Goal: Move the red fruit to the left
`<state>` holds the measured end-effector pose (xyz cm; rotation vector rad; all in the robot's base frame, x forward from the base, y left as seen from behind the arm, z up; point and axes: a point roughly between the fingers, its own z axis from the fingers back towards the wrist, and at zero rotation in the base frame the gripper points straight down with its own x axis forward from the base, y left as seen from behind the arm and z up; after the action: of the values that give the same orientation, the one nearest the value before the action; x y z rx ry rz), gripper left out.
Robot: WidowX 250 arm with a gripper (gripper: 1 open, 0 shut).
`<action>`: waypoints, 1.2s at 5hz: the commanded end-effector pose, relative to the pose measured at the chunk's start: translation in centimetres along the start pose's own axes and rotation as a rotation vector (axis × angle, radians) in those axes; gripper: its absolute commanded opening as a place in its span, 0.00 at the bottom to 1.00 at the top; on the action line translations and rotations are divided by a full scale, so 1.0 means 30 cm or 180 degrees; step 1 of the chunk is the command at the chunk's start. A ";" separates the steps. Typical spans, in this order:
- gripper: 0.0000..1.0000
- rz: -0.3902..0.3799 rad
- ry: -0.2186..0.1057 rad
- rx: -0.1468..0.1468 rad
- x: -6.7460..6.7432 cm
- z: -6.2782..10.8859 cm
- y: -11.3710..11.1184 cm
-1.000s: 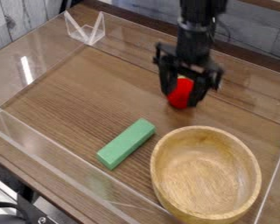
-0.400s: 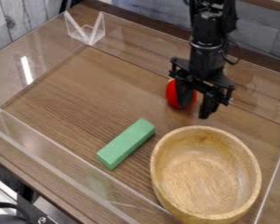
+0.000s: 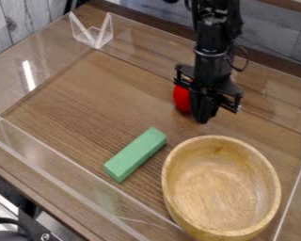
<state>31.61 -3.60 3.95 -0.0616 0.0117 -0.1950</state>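
Half the red fruit [image 3: 182, 96] hides behind the pincer [image 3: 206, 111] shut beside it.

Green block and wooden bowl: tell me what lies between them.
Nothing: in the camera view, only bare table separates the green block from the wooden bowl.

Readable text: none on any surface in this view.
Green block [image 3: 136, 153]: plain faces, no label or number.
Wooden bowl [image 3: 222, 185]: bare wood grain, no stamp or brand.
Table [image 3: 84, 99]: wood pattern only, no sign or marking.
Arm [image 3: 213, 38]: dark housing, any lettering too small to tell.
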 end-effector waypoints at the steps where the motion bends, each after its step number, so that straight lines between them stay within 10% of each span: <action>1: 0.00 -0.0163 -0.0123 0.0011 0.038 0.008 0.005; 2: 1.00 -0.0071 -0.0143 -0.0014 0.050 0.036 -0.018; 3: 1.00 0.0033 -0.0172 -0.0039 0.057 0.074 -0.040; 4: 0.00 -0.0061 -0.0187 -0.0041 0.049 0.080 -0.029; 6: 0.00 -0.0014 -0.0201 -0.0033 0.056 0.069 0.030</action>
<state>32.23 -2.74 3.85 -0.0809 0.0264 -0.1869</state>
